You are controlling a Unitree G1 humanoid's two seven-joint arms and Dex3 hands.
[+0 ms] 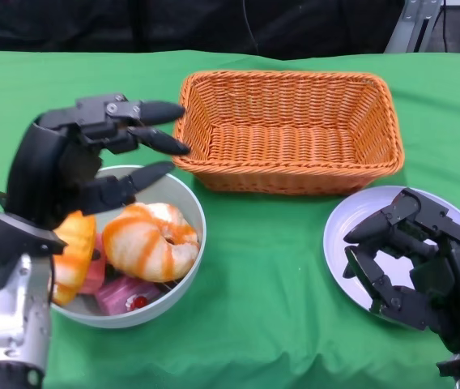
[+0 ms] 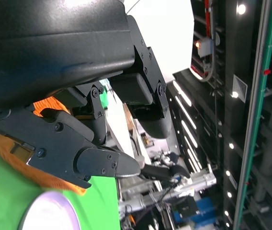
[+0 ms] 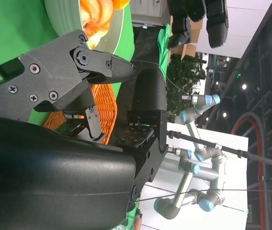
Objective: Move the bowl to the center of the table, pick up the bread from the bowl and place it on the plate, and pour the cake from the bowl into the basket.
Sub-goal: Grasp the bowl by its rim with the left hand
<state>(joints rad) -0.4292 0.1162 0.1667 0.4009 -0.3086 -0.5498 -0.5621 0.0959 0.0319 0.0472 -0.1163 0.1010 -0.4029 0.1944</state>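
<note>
The bowl (image 1: 183,271) sits near the robot, on the green table (image 1: 270,284); I use it as the landmark. Inside it lies the bread (image 1: 151,241), a fat orange and white roll; it looks soft and light, so I think a gentle pinch around its middle would be best, not a hard squeeze. Under the bread is a pink cake (image 1: 125,293) with a red bit on it; it looks squishy and easy to squash, so tipping it out seems safer than grabbing it. An orange piece (image 1: 72,253) lies at the bowl's left side. The left hand (image 1: 84,158) hangs over the bowl's far left rim; its fingers are spread apart and hold nothing. To the right of the bowl, well apart, is the plate (image 1: 347,223); the right hand (image 1: 412,259) hovers over it, fingers loosely bent with gaps between them, holding nothing. Behind the bowl, farther away, stands the woven basket (image 1: 291,130); it looks stiff and deep.
</note>
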